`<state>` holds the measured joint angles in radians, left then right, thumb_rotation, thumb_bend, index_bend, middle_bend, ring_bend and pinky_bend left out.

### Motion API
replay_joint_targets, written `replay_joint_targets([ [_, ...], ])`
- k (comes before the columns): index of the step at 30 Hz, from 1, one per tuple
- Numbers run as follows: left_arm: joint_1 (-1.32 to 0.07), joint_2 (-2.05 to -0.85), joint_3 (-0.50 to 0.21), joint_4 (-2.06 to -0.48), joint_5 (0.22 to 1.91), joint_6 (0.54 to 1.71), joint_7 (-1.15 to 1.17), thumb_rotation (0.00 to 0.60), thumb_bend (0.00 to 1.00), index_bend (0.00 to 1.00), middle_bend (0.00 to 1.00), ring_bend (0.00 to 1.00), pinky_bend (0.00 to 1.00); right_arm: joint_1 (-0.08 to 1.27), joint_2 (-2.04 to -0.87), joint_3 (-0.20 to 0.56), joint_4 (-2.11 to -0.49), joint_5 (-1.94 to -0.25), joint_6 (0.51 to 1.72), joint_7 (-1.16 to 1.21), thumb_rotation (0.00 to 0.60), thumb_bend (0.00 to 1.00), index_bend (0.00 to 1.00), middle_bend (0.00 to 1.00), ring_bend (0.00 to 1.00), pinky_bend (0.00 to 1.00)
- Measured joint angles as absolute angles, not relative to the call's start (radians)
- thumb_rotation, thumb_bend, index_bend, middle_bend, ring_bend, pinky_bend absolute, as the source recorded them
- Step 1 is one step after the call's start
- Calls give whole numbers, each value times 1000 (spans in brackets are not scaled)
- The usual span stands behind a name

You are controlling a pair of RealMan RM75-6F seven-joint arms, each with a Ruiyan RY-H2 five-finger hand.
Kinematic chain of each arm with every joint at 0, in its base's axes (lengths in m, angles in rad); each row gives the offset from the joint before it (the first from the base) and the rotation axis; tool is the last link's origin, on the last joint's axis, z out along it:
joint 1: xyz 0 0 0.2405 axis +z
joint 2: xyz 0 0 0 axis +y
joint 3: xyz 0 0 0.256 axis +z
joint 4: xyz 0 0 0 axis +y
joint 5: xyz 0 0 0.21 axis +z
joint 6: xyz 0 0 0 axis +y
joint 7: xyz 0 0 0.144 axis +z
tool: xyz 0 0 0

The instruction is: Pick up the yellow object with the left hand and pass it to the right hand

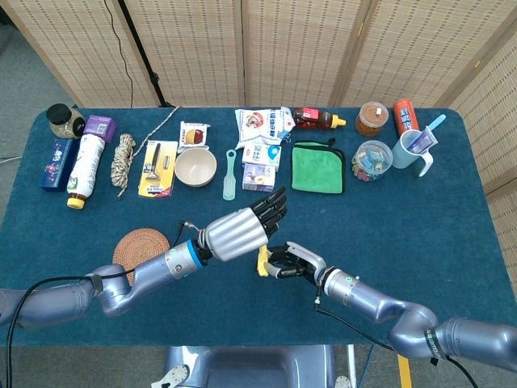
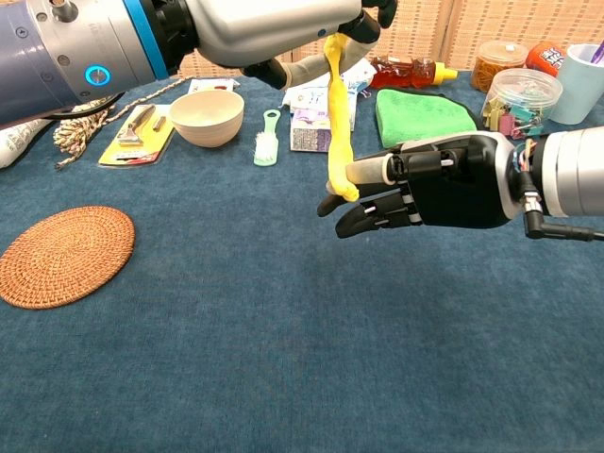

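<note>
At the top of the chest view, the left hand (image 2: 274, 28) pinches the upper end of the yellow object (image 2: 336, 123), which hangs down mid-frame. The right hand (image 2: 425, 184), at centre right, has its thumb and fingers around the object's lower end, above the blue table (image 2: 283, 349).

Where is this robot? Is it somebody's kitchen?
Probably not a kitchen. It looks like a robot test room: one table with a blue cloth stands before woven folding screens, and mixed household things lie in a row, such as a green cloth, a bowl and a rope.
</note>
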<state>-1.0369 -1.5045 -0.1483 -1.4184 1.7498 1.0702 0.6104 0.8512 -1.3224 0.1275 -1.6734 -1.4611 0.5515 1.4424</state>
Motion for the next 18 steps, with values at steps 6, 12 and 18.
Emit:
replay_joint_targets([
  [6,-1033,-1501,-163,-1411,1734,1080,608,600,551,702,281,149,33,851,-1314,123,-1678,-1465,553,1439,600,584,644,421,432,137],
  [12,-1026,-1484,-171,-1407,1722,1091,602,600,551,708,285,150,33,849,-1308,117,-1679,-1471,557,1442,600,585,645,422,432,137],
  [18,-1014,-1462,-178,-1407,1710,1105,599,600,551,709,288,151,33,845,-1300,109,-1681,-1483,567,1450,600,585,645,422,432,137],
])
